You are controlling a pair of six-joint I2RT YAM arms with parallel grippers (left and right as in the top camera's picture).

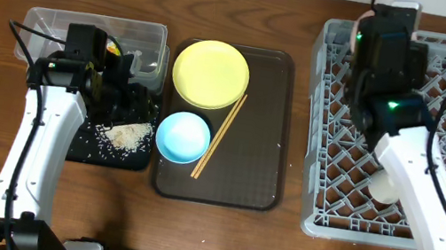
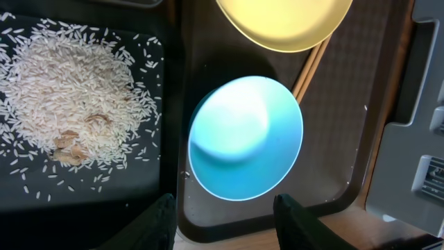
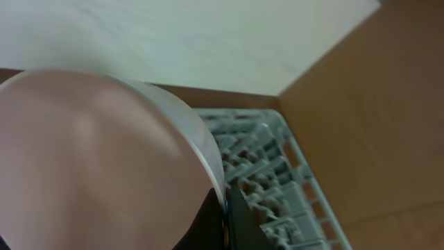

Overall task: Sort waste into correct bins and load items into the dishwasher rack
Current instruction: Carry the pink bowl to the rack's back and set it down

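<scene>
**Right claw clamped on pink bowl over rack; left claw half open, empty**

Right claw (image 3: 226, 221): fingers pinched tight on the rim of the pink bowl (image 3: 90, 167). The bowl fills the left of the wrist view, with the rack (image 3: 277, 173) below and behind it. From overhead, the arm sits over the rack's far edge, on the side toward the brown tray (image 1: 258, 131).

Left claw (image 2: 225, 221): fingers about halfway apart, gripping nothing. It hangs over the seam between the black tray (image 2: 132, 173) and the brown tray.
- Blue bowl (image 2: 246, 139) is just ahead of the fingertips, on the brown tray.
- Rice (image 2: 69, 90) is heaped on the black tray, off to one side of the claw.
- Plate (image 1: 210, 74) and chopsticks (image 1: 219, 138) are on the brown tray, the chopsticks beside the blue bowl.
- Cup (image 1: 385, 188) is in the rack, partly under the right arm.
</scene>
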